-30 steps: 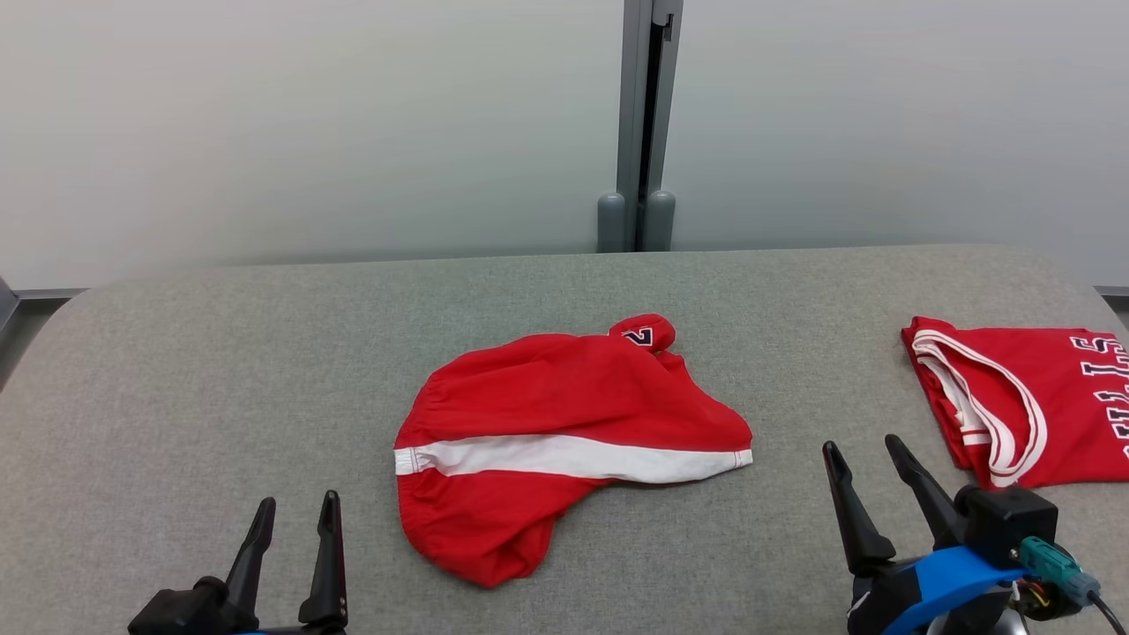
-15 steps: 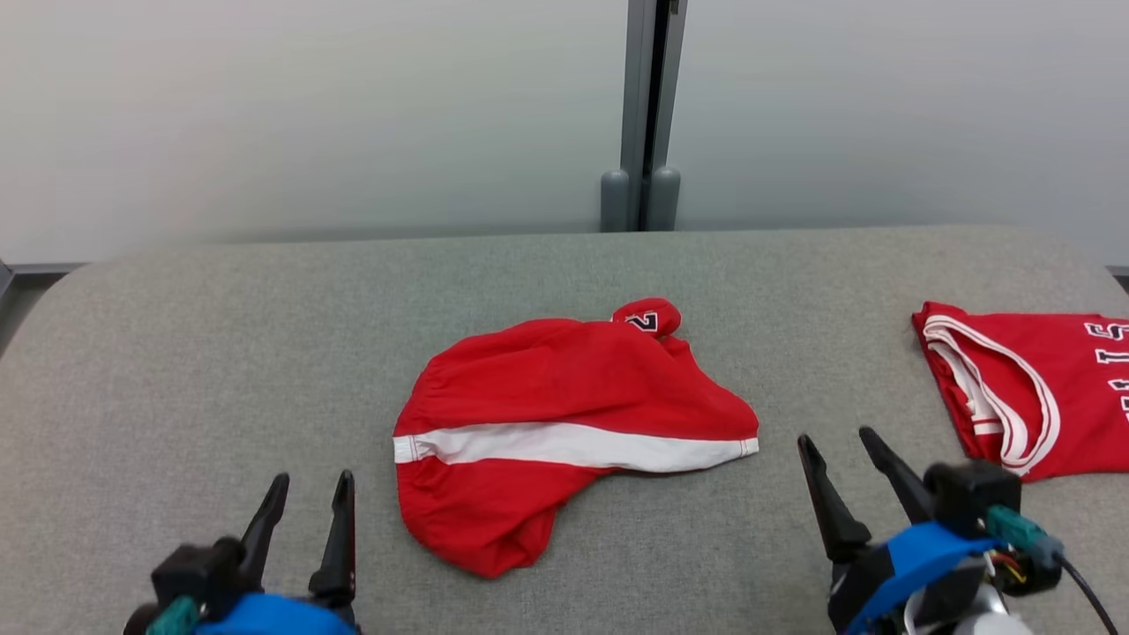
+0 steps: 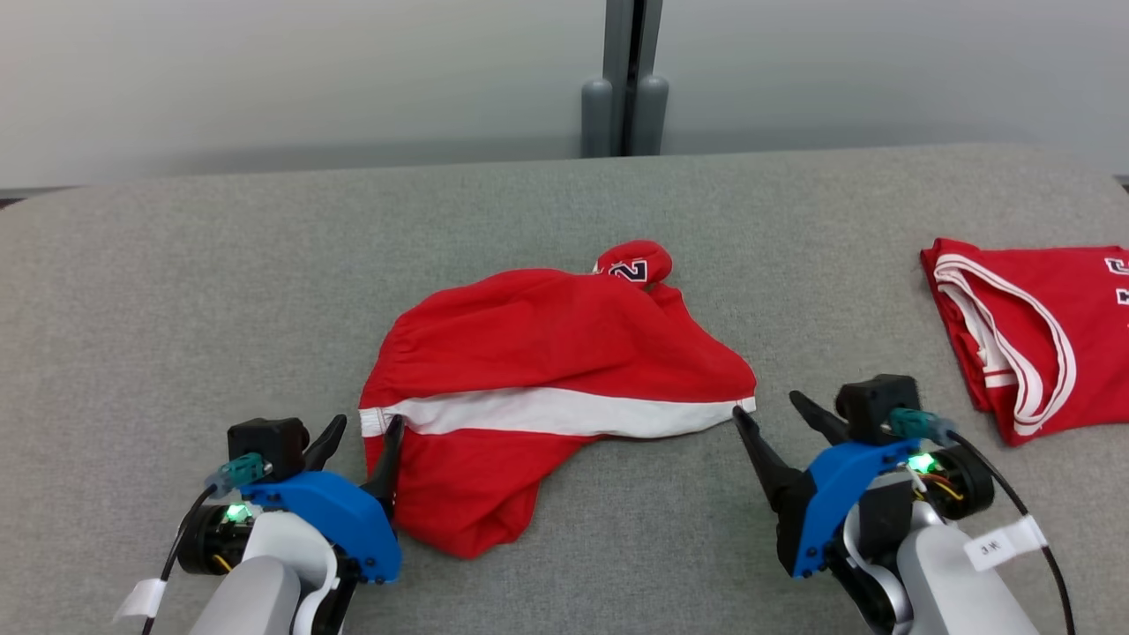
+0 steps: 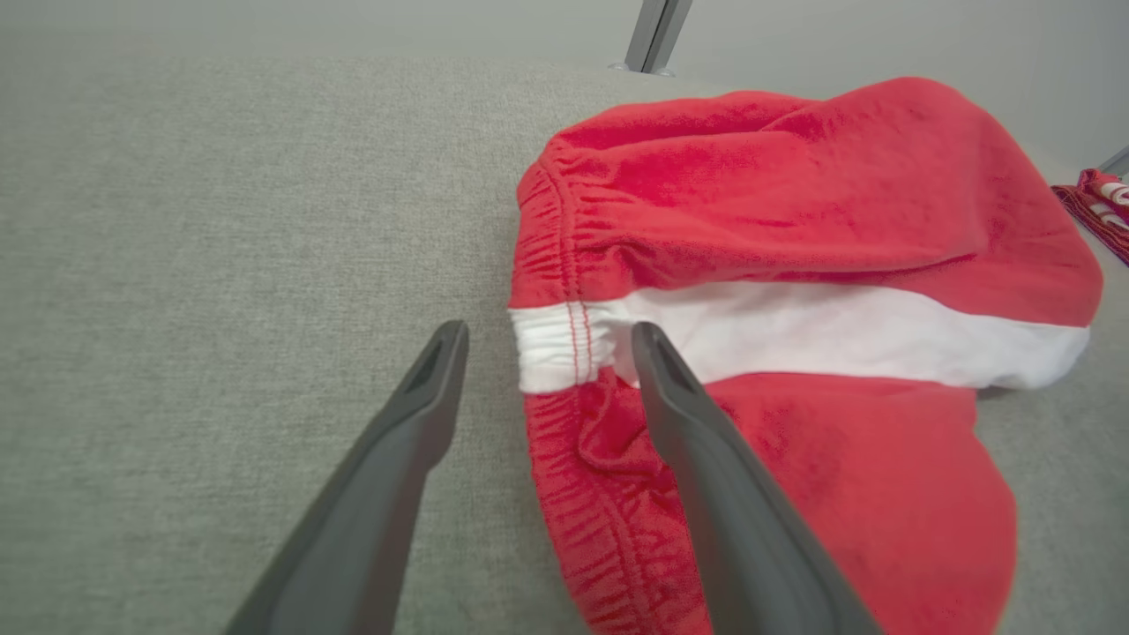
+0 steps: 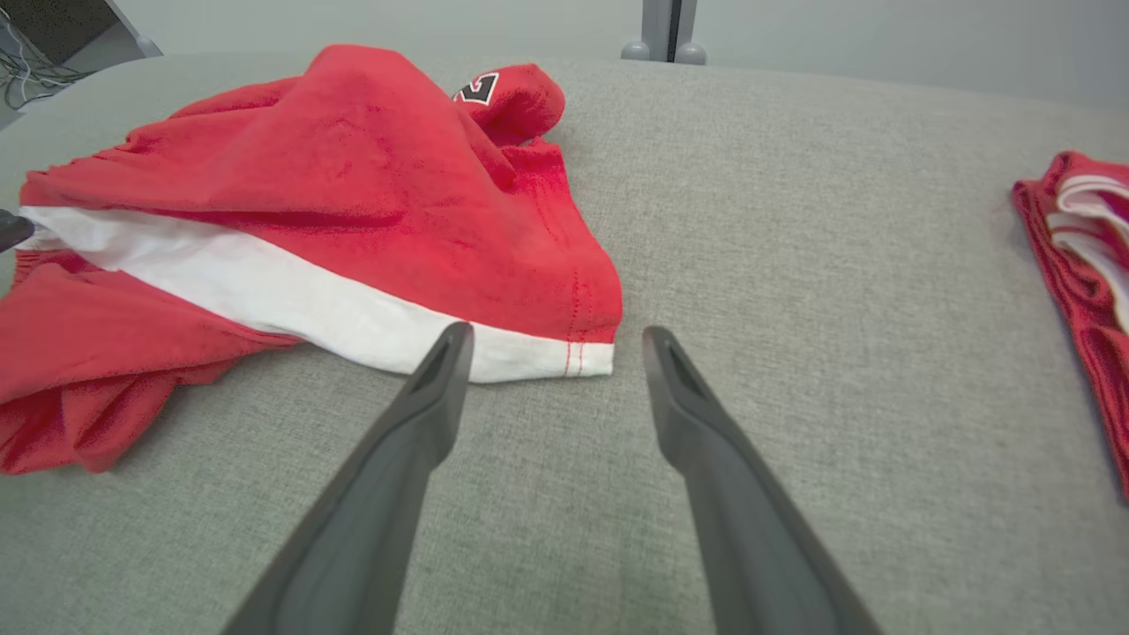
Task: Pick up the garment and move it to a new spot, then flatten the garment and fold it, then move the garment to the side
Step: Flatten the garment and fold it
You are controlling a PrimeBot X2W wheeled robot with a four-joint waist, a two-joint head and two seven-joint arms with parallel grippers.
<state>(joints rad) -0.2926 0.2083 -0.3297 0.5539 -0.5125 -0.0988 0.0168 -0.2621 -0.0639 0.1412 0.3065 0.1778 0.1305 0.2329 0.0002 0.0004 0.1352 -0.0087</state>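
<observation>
Garment (image 3: 547, 388): crumpled, unlifted, centre of bench (image 3: 176, 265).
Left claw (image 3: 368, 425): spread, straddling waistband (image 4: 551, 339).
Right claw (image 3: 766, 406): spread beside hem corner (image 5: 591, 357).
Progress: nothing done; lifting, flattening, folding, shifting all remain.

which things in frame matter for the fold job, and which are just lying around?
Job: red garment with white stripe; left gripper, open, straddling its waistband end; right gripper, open, beside its hem corner.
Lying about: folded red jersey on the table, right side; grey post behind it.
</observation>
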